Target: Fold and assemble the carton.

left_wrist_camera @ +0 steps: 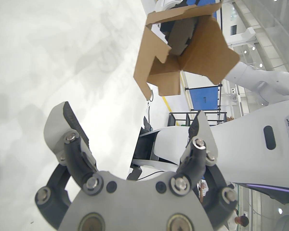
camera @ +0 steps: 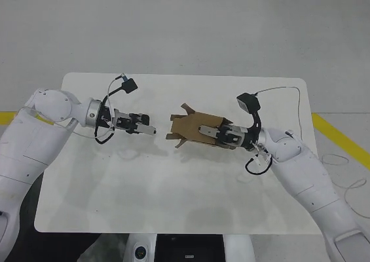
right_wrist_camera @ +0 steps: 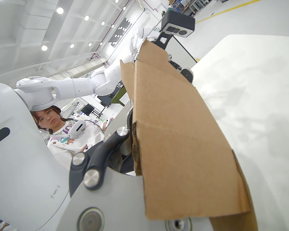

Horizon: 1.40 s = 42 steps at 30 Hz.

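A brown cardboard carton (camera: pixel 198 129) is held a little above the middle of the white table (camera: pixel 171 196), lying on its side. Its end flaps splay outward toward my left gripper (camera: pixel 149 130). My right gripper (camera: pixel 209 132) is shut on one carton wall, with one finger inside and one outside. In the left wrist view the carton (left_wrist_camera: pixel 183 49) shows its open end, a dark finger visible within. My left gripper (left_wrist_camera: pixel 133 112) is open and holds nothing, a short gap from the flaps. The carton wall (right_wrist_camera: pixel 178 131) runs beside the right wrist camera.
A thin cable (camera: pixel 283 88) loops over the table's far right corner. Bare tabletop (camera: pixel 171 190) lies in front of both arms and behind them. Yellow floor lines (camera: pixel 342 141) run past the table's sides.
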Each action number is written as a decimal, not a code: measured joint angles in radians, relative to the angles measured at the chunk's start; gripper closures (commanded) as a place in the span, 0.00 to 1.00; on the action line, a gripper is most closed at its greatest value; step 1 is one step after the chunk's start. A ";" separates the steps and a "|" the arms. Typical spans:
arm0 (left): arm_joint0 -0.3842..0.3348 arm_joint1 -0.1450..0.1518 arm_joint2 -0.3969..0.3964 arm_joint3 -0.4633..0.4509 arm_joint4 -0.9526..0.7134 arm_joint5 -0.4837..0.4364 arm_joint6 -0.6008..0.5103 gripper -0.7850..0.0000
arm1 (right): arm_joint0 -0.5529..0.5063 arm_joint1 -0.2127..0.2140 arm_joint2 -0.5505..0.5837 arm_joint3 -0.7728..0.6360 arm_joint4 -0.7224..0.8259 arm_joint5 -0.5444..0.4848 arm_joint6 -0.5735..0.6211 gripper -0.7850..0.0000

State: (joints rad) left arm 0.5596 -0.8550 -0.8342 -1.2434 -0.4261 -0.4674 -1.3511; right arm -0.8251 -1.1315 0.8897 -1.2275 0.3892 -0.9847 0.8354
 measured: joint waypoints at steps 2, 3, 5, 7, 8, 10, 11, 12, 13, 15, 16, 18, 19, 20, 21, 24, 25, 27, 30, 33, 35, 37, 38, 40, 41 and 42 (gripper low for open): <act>-0.006 -0.003 0.002 0.011 0.018 0.000 0.006 0.00 | 0.001 0.003 -0.012 -0.010 0.013 -0.002 -0.002 1.00; -0.008 -0.004 0.003 0.014 0.028 0.001 0.009 0.00 | 0.002 0.004 -0.018 -0.014 0.017 -0.002 -0.002 1.00; -0.014 -0.007 0.007 0.017 0.053 0.003 0.015 0.00 | 0.006 0.005 -0.032 -0.022 0.026 -0.005 -0.005 1.00; -0.018 -0.011 0.010 0.019 0.069 0.004 0.025 0.00 | 0.011 0.006 -0.046 -0.028 0.034 -0.008 -0.008 1.00; -0.020 -0.012 0.012 0.018 0.076 0.005 0.029 0.00 | 0.013 0.006 -0.053 -0.031 0.038 -0.009 -0.009 1.00; -0.023 -0.016 0.016 0.014 0.089 0.009 0.035 0.00 | 0.019 0.006 -0.067 -0.036 0.046 -0.014 -0.014 1.00; -0.024 -0.018 0.018 0.012 0.094 0.010 0.037 0.00 | 0.021 0.006 -0.073 -0.037 0.049 -0.016 -0.016 1.00; -0.025 -0.019 0.020 0.009 0.099 0.011 0.038 0.00 | 0.024 0.006 -0.080 -0.038 0.053 -0.018 -0.018 1.00; -0.026 -0.021 0.022 0.005 0.101 0.012 0.039 0.00 | 0.028 0.006 -0.088 -0.038 0.057 -0.021 -0.021 1.00; -0.029 -0.025 0.027 -0.002 0.105 0.011 0.034 0.00 | 0.034 0.005 -0.099 -0.035 0.061 -0.025 -0.025 1.00; -0.030 -0.026 0.029 -0.005 0.106 0.011 0.030 0.00 | 0.039 0.004 -0.107 -0.032 0.065 -0.027 -0.027 1.00; -0.031 -0.029 0.032 -0.008 0.108 0.012 0.025 0.00 | 0.046 0.002 -0.116 -0.031 0.073 -0.028 -0.028 1.00; -0.031 -0.030 0.034 -0.011 0.111 0.013 0.024 0.00 | 0.050 0.001 -0.121 -0.030 0.078 -0.028 -0.028 1.00; -0.033 -0.032 0.036 -0.013 0.118 0.012 0.022 0.00 | 0.052 0.000 -0.126 -0.030 0.081 -0.028 -0.028 1.00; -0.035 -0.033 0.038 -0.016 0.128 0.011 0.021 0.00 | 0.055 -0.001 -0.130 -0.029 0.084 -0.028 -0.028 1.00; -0.036 -0.036 0.040 -0.022 0.133 0.012 0.026 0.00 | 0.062 -0.004 -0.142 -0.027 0.090 -0.028 -0.028 1.00; -0.037 -0.038 0.040 -0.024 0.130 0.013 0.026 0.00 | 0.064 -0.006 -0.146 -0.025 0.092 -0.028 -0.028 1.00; -0.038 -0.039 0.039 -0.025 0.126 0.014 0.025 0.00 | 0.067 -0.007 -0.152 -0.025 0.094 -0.028 -0.028 1.00; -0.040 -0.042 0.037 -0.028 0.122 0.013 0.022 0.00 | 0.070 -0.010 -0.161 -0.026 0.098 -0.028 -0.028 1.00; -0.040 -0.044 0.036 -0.030 0.118 0.012 0.018 0.00 | 0.073 -0.013 -0.168 -0.027 0.101 -0.028 -0.028 1.00; -0.040 -0.046 0.034 -0.029 0.116 0.011 0.017 0.00 | 0.075 -0.015 -0.172 -0.027 0.102 -0.028 -0.028 1.00; -0.040 -0.047 0.033 -0.026 0.113 0.010 0.017 0.00 | 0.076 -0.016 -0.176 -0.029 0.103 -0.028 -0.028 1.00; -0.041 -0.048 0.032 -0.025 0.112 0.009 0.016 0.00 | 0.077 -0.017 -0.178 -0.030 0.103 -0.028 -0.028 1.00; -0.042 -0.049 0.030 -0.022 0.109 0.009 0.015 0.00 | 0.078 -0.019 -0.183 -0.033 0.103 -0.028 -0.028 1.00; -0.042 -0.050 0.029 -0.020 0.108 0.009 0.015 0.00 | 0.079 -0.019 -0.185 -0.033 0.104 -0.028 -0.028 1.00; -0.043 -0.051 0.028 -0.019 0.107 0.009 0.015 0.00 | 0.079 -0.020 -0.187 -0.034 0.104 -0.028 -0.028 1.00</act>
State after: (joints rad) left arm 0.5170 -0.9059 -0.8058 -1.2623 -0.3191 -0.4588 -1.3361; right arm -0.7460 -1.1513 0.7027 -1.2614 0.4936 -1.0123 0.8078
